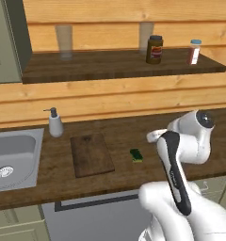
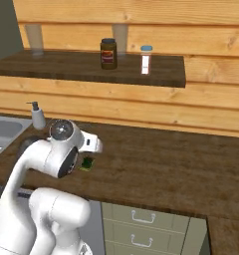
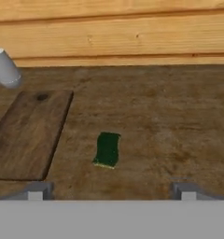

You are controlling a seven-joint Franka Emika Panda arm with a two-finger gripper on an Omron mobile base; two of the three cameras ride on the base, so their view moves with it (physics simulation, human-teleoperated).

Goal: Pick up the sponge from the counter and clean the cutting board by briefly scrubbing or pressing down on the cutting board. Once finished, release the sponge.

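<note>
I see the sponge lying flat on the surface, just right of the cutting board and apart from it. My hand hovers near the sponge with its fingers spread wide, holding nothing. A soap dispenser stands beyond the board, beside the sink.

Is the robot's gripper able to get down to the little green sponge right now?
Probably yes. The sponge lies alone on the counter, beside the cutting board, with nothing over it, and the open gripper looks straight at it.
</note>
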